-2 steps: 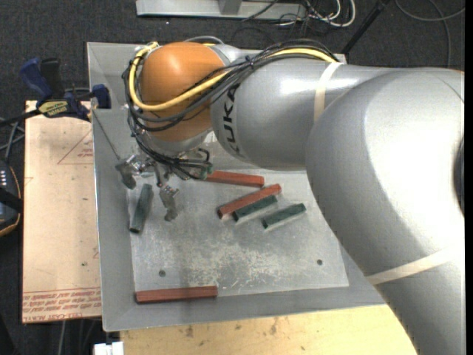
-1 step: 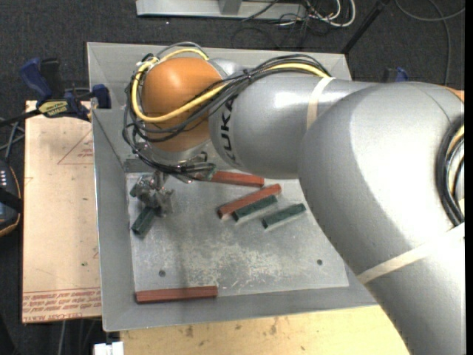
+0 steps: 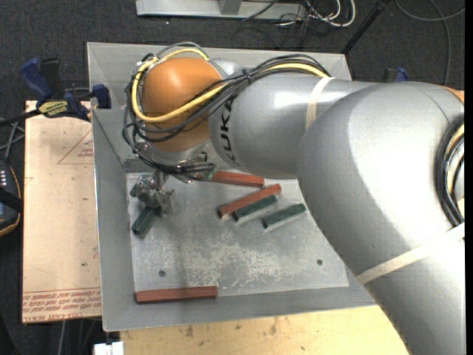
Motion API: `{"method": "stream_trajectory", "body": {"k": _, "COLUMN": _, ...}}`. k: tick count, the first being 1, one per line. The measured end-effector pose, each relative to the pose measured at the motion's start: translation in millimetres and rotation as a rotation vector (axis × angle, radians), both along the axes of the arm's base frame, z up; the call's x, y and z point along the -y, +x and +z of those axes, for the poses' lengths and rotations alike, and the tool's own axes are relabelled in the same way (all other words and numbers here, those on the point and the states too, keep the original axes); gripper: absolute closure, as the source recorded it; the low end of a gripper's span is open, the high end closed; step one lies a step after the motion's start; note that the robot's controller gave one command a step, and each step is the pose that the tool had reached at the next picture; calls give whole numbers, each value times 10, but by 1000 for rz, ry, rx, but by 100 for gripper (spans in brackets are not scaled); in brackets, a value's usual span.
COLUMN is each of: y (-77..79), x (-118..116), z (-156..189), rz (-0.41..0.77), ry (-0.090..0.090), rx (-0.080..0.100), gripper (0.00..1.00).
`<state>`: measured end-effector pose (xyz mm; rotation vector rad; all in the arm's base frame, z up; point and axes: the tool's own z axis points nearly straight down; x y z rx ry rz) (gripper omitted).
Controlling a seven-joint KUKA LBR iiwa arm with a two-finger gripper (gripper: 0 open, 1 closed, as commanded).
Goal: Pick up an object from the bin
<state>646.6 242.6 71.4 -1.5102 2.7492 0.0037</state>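
One green stick (image 3: 143,220) lies up-left of the red bar (image 3: 176,294); my gripper (image 3: 154,196) sits farther up from that bar, over the stick's end; its state I cannot tell.

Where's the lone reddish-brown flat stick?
The reddish-brown flat stick lies in the camera view's lower left, by the grey metal bin's near wall, well below the gripper.

Oblique overhead view onto bin (image 3: 244,265)
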Motion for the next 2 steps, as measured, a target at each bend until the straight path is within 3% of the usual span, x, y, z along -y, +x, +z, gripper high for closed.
{"method": "stream_trajectory", "body": {"k": 2, "y": 0, "x": 1, "z": -1, "rz": 0, "ry": 0, "rx": 0, "gripper": 100}}
